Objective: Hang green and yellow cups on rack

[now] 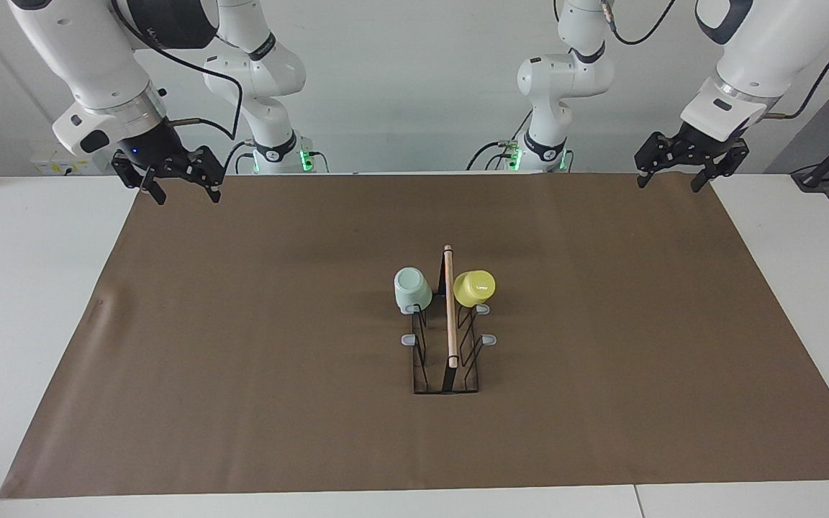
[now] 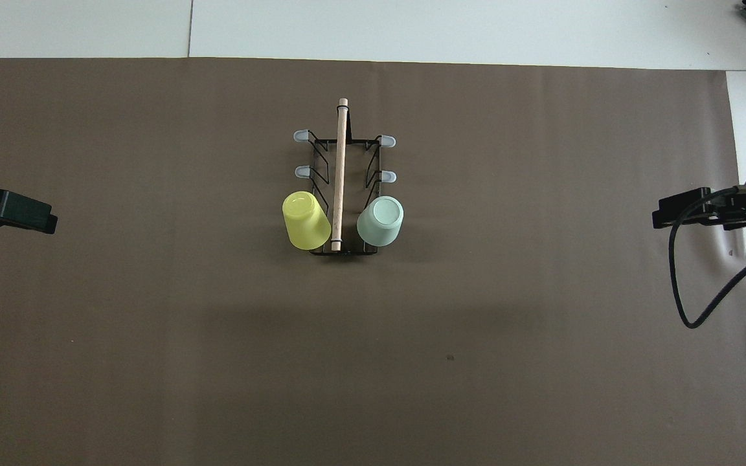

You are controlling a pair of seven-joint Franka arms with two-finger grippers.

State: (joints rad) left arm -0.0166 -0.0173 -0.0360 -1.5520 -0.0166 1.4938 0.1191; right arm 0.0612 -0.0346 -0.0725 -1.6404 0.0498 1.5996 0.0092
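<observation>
The black wire rack (image 1: 450, 316) (image 2: 340, 162) with a wooden top rod stands mid-mat. The mint green cup (image 1: 411, 289) (image 2: 381, 221) hangs upside down on the prong nearest the robots, on the side toward the right arm's end. The yellow cup (image 1: 474, 287) (image 2: 306, 220) hangs likewise on the matching prong toward the left arm's end. My right gripper (image 1: 186, 196) (image 2: 680, 213) hovers open and empty high over its side edge of the mat. Over the other side edge, my left gripper (image 1: 668, 183) (image 2: 23, 213) is also open and empty.
A brown mat (image 1: 242, 324) covers most of the white table (image 1: 26, 288). Bare grey-tipped prongs (image 1: 409, 339) stick out on both sides of the rack. A black cable (image 2: 690, 291) loops down from the right arm.
</observation>
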